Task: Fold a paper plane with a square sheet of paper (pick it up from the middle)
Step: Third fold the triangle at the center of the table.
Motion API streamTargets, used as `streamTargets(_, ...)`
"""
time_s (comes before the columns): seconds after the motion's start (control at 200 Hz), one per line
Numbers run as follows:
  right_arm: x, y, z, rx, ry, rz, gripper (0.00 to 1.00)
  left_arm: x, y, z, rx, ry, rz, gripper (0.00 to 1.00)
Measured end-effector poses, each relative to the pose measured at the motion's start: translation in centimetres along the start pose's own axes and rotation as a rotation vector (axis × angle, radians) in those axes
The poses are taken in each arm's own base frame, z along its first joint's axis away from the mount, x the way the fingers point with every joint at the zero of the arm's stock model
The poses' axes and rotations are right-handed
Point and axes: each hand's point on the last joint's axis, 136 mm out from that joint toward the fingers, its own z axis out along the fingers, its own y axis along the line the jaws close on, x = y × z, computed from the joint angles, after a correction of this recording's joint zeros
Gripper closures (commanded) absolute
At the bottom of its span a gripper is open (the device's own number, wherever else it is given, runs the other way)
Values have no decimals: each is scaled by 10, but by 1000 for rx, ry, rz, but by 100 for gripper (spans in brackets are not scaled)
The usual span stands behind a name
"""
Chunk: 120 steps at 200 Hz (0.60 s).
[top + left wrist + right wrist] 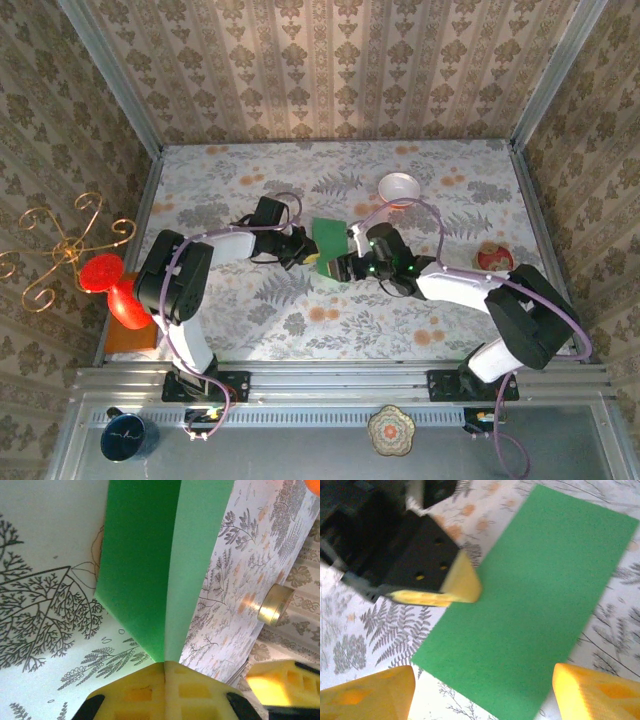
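Note:
The square sheet of paper (327, 238) lies folded in half as a bright-green rectangle at the middle of the table. My left gripper (305, 255) is shut on its left edge. In the left wrist view the yellow fingers (145, 690) meet on the fold, and the paper (150, 570) rises from them as two layers. My right gripper (342, 266) hovers open over the near end of the paper (535, 605). Its yellow fingertips (380, 690) stand wide on either side of that end, apart from it. The left gripper (462, 587) pinches the long edge there.
A white bowl with a red rim (399, 187) stands behind the paper. A red patterned dish (494, 258) is at the right. A red vase (110, 285), an orange board (130, 338) and a gold wire stand (60, 250) sit at the left edge.

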Motion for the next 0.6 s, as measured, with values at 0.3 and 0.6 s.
streamTargets(0.3,12,32,19,-60,-13,-361,27,0,1,1,4,-3,-45,93)
streamTargets(0.6,40,19,42,1,53,-554,35,0,1,1,8,-6,-53,93)
